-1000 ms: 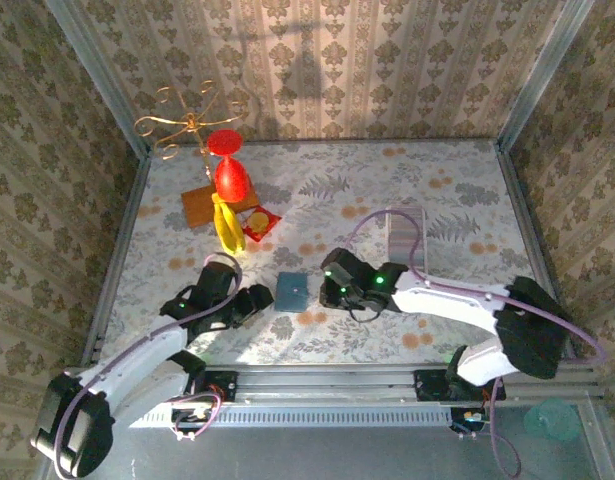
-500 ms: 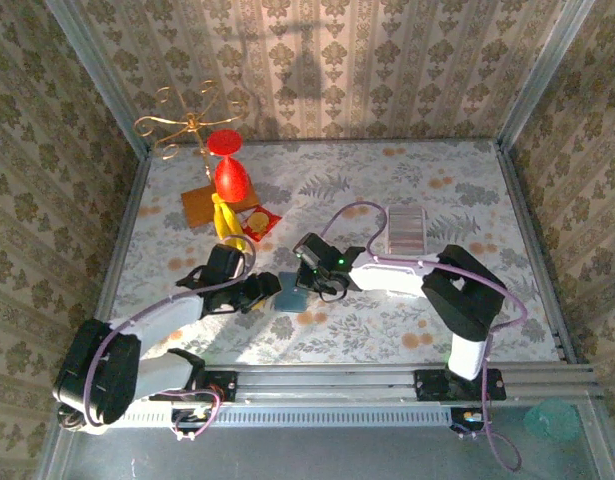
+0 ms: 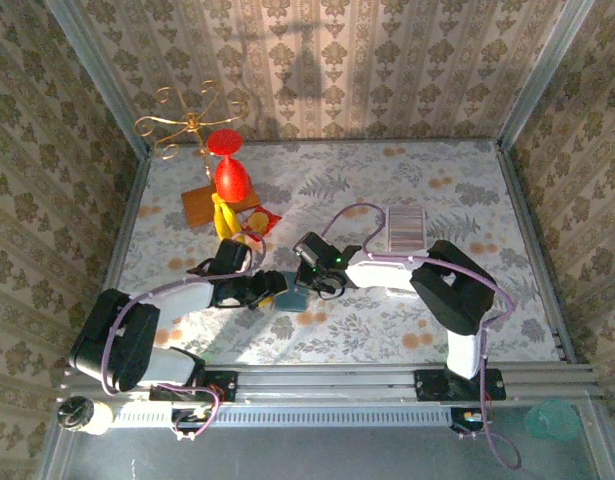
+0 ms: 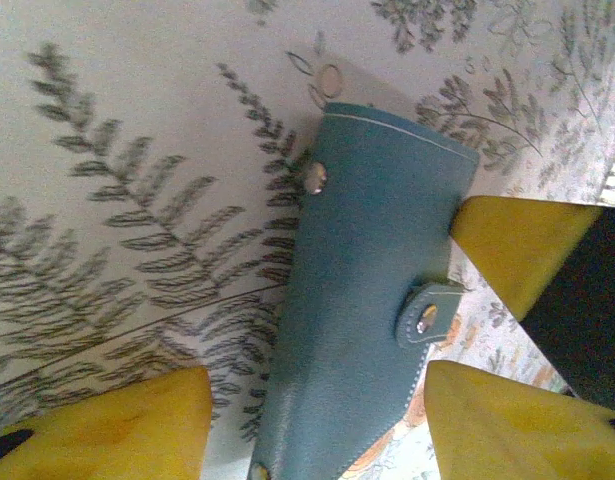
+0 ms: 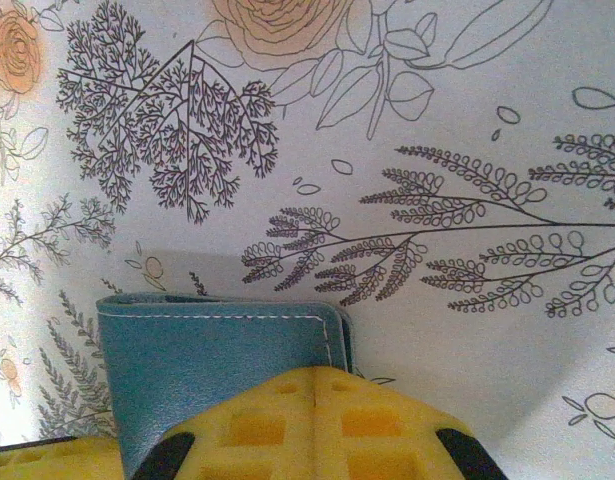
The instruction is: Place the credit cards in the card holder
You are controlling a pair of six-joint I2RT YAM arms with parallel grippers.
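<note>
The teal card holder [image 3: 294, 294] lies flat on the floral tabletop between the two grippers. In the left wrist view the card holder [image 4: 372, 250] is closed, its snap tab on the right edge. My left gripper [image 4: 317, 410] is open, one yellow finger on each side of it. My right gripper [image 3: 307, 279] comes from the right, and one of its fingers [image 4: 517, 250] touches the holder's edge. In the right wrist view my right gripper [image 5: 317, 378] is shut, its tip resting on the holder's corner [image 5: 222, 355]. A pale striped rectangle [image 3: 406, 228], possibly the cards, lies back right.
At the back left stand a gold wire stand [image 3: 182, 122] and a red goblet shape [image 3: 229, 172], with a yellow banana [image 3: 225, 222], a brown square [image 3: 199, 205] and a red packet [image 3: 262, 220] beside them. Patterned walls enclose the table.
The right arm swung left and brought its shut gripper onto the card holder. The left gripper slid right until its open fingers straddle the holder.
</note>
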